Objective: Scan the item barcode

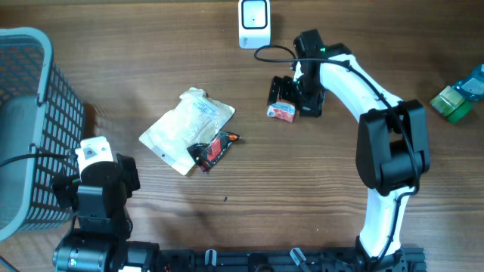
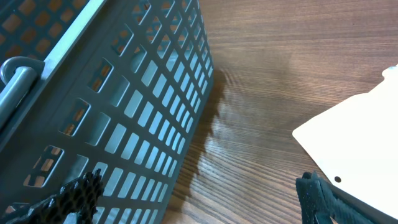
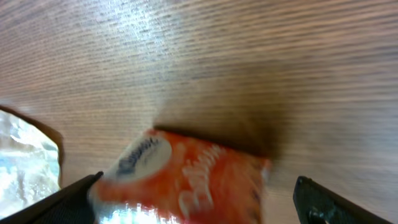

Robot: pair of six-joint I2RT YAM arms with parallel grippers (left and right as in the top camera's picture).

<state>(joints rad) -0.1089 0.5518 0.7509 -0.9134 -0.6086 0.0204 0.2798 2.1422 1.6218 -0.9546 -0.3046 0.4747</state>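
The red tissue pack [image 1: 281,112] lay flat on the table [image 1: 151,60], near the white scanner [image 1: 254,23]. To do this step well, I'd guess it needed a firm pinch across the pack and a tilt so the barcode faced the scanner window. The right hand [image 1: 293,98] was spread wide with a finger on either side of the pack, gripping nothing. I couldn't tell if a fingertip brushed it. The left hand [image 2: 199,200] was wide open too, empty, parked by the basket [image 2: 124,112].

even bright light; soft basket [image 2: 124,112] shadow on table [image 2: 280,62]; right wrist view blurred, packet [image 3: 186,180] smeared
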